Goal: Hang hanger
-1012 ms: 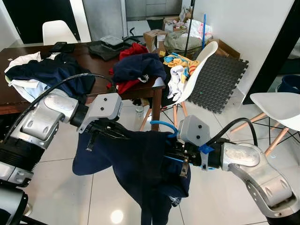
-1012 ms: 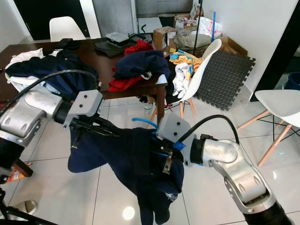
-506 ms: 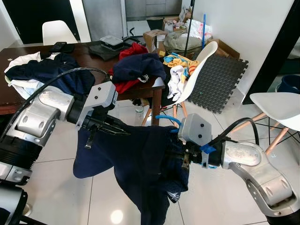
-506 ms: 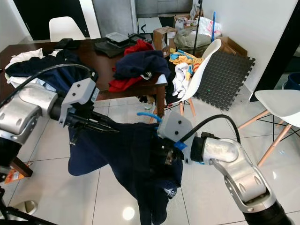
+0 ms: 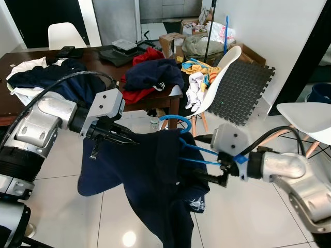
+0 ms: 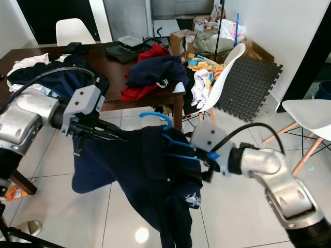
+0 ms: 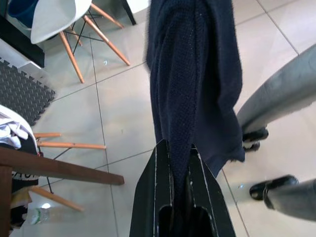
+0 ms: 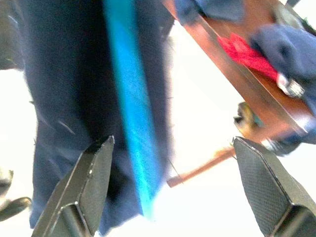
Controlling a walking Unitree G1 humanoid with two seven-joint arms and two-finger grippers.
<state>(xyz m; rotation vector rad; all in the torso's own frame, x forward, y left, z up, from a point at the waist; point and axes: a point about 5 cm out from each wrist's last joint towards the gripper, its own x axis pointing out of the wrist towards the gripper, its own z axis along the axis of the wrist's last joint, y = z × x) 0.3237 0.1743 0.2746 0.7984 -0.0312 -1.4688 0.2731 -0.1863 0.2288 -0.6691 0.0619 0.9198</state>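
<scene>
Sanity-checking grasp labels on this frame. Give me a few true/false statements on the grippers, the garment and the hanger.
1. The left gripper is shut on the navy garment. True.
2. The right gripper is clamped on the blue hanger. False: its fingers stand wide apart, with the hanger bar running between them.
3. The hanger's hook rises above the garment's top edge. True.
4. The garment lies flat on the wooden table. False: it hangs in the air over the tiled floor, held up between the two arms.
5. The white chair beside the table has clothes draped on it. True.
</scene>
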